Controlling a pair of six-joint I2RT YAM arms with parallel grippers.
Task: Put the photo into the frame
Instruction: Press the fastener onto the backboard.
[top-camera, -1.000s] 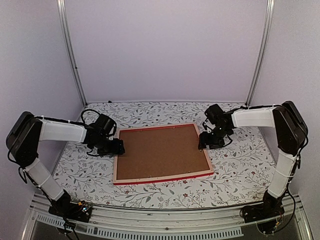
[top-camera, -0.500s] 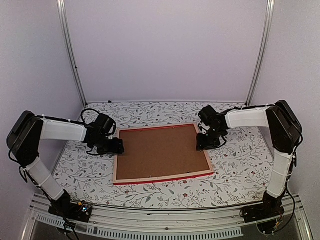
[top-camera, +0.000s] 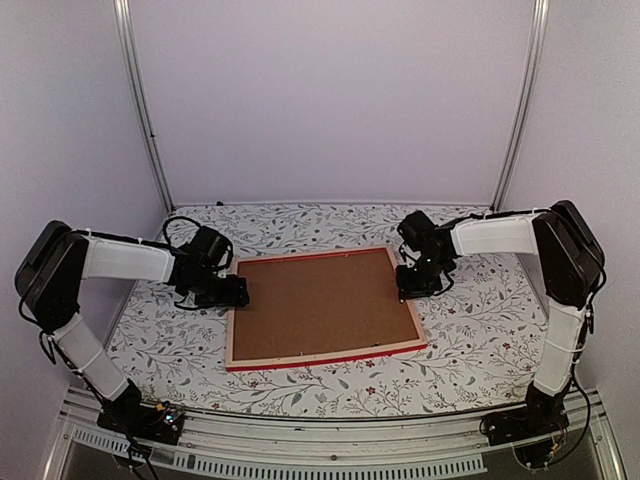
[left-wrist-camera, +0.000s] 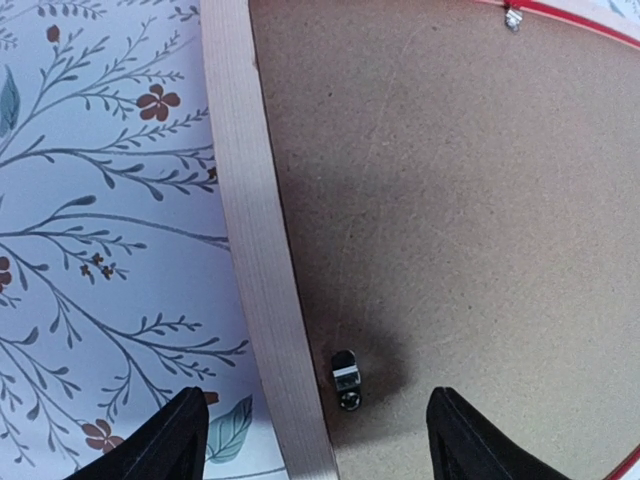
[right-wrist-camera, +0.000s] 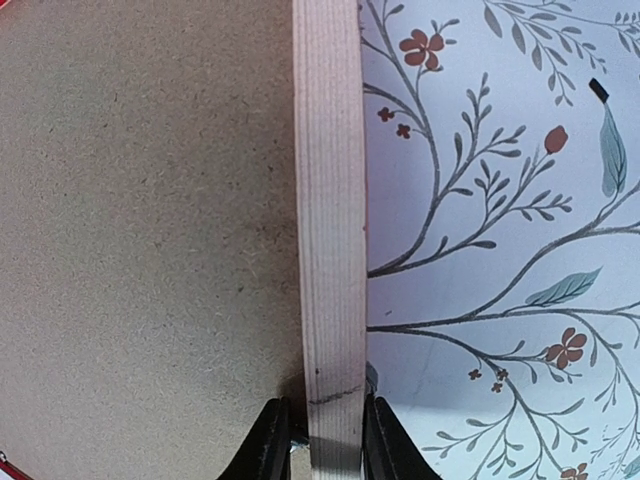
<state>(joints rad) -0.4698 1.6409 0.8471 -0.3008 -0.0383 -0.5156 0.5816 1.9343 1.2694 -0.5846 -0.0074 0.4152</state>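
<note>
The frame lies face down on the table, pale wood back up and red edges showing, with a brown backing board filling it. The photo is hidden. My left gripper stands open over the frame's left rail, one finger over the cloth and the other over the board, with a small metal clip between them. My right gripper is shut on the right rail, its fingers pressed against both sides of the wood.
A floral tablecloth covers the table around the frame. Another metal clip sits at the board's far edge. White walls and two metal posts close off the back.
My right gripper has moved slightly left onto the frame's right rail and closed on it. The left arm and the frame have not moved.
</note>
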